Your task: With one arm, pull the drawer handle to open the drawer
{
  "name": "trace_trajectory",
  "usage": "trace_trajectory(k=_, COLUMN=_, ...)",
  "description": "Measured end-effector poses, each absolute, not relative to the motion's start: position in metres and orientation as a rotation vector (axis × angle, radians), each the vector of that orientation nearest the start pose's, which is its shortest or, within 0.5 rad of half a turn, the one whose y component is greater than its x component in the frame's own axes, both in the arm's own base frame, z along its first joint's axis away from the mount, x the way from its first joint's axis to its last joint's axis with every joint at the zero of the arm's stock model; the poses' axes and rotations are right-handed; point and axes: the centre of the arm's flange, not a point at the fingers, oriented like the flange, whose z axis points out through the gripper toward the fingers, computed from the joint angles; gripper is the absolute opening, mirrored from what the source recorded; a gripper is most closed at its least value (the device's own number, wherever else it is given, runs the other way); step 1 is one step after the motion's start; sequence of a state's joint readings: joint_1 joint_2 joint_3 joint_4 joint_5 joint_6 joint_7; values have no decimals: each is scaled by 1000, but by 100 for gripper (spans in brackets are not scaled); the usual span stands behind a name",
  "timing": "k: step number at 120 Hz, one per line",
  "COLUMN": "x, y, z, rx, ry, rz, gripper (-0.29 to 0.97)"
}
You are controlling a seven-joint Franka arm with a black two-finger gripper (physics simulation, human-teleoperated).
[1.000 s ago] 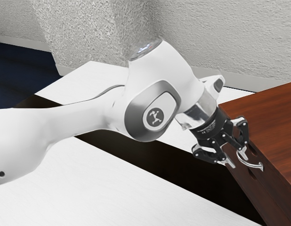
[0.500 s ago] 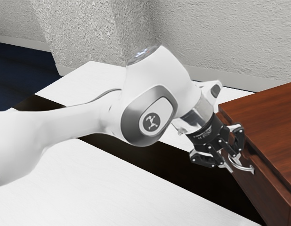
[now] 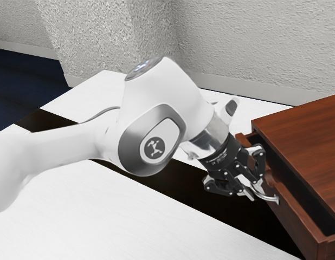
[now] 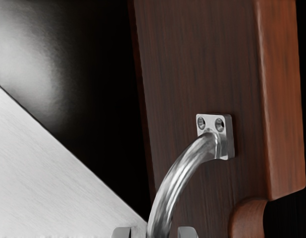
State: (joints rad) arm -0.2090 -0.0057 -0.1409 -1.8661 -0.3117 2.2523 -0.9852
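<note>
A dark wooden cabinet [image 3: 308,135] stands at the exterior view's right. Its top drawer [image 3: 289,203] is pulled partly out toward the exterior view's left, leaving a dark gap under the cabinet top. A curved silver handle [image 3: 263,190] is fixed to the drawer front. My black gripper [image 3: 255,187] is shut on that handle, fingers on either side of the bar. In the wrist view the handle [image 4: 185,173] arches from its square mounting plate [image 4: 215,135] on the drawer front [image 4: 202,74] down toward my hand.
White tabletops [image 3: 102,216] lie below and behind the arm, split by a dark gap [image 3: 178,184]. A textured grey wall [image 3: 238,38] rises behind. The arm's large white elbow [image 3: 156,130] hangs over the gap.
My hand has moved toward the exterior view's left and slightly down, still holding the handle. The drawer has slid out of the cabinet with it, and a dark opening now shows.
</note>
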Motion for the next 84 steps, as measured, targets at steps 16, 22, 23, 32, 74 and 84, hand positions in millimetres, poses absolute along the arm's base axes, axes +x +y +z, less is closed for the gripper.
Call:
trace_trajectory(k=16, x=551, y=-209, z=553, rx=-3312, ry=-1376, rz=-245, gripper=2)
trace_trajectory(k=22, x=549, y=-208, z=553, rx=-3310, ry=-1378, rz=-246, gripper=2)
trace_trajectory(k=23, x=549, y=-208, z=553, rx=-3310, ry=-1379, rz=-246, gripper=2)
trace_trajectory(k=32, x=545, y=-206, z=554, rx=-3308, ry=-1383, rz=-251, gripper=2)
trace_trajectory(k=74, x=529, y=-198, z=554, rx=-3295, ry=-1397, rz=-263, gripper=2)
trace_trajectory(k=84, x=523, y=-200, z=553, rx=-3295, ry=-1390, rz=-265, gripper=2)
